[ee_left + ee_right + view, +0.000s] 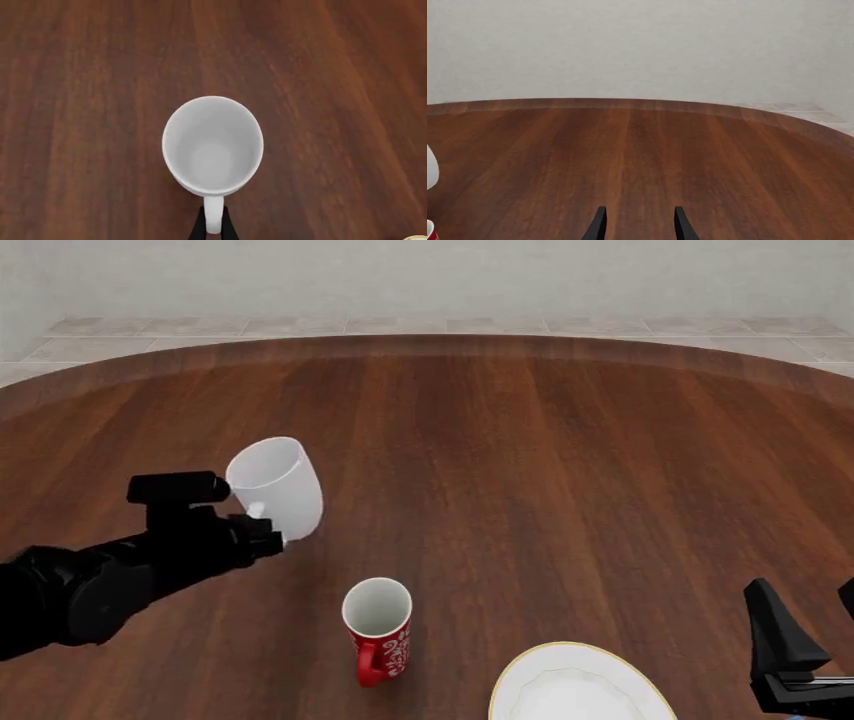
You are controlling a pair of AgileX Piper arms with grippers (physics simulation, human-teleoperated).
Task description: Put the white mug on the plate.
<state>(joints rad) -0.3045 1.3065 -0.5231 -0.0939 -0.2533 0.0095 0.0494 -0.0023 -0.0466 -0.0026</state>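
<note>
The white mug (280, 487) hangs tilted above the table at the left, held by its handle in my left gripper (260, 530). In the left wrist view I look straight into the white mug (213, 145), and the left gripper (213, 229) is shut on its handle. The plate (577, 688), white with a golden rim, lies at the near edge, right of centre, partly cut off. My right gripper (811, 625) stands open at the far right near edge with nothing in it. In the right wrist view its fingertips (598, 223) frame bare wood.
A red mug with white pattern (378, 630) stands upright between the held mug and the plate. Its rim (430, 230) shows at the corner of the right wrist view. The round wooden table ends at a curved far edge (427, 340), with a pale tiled floor beyond.
</note>
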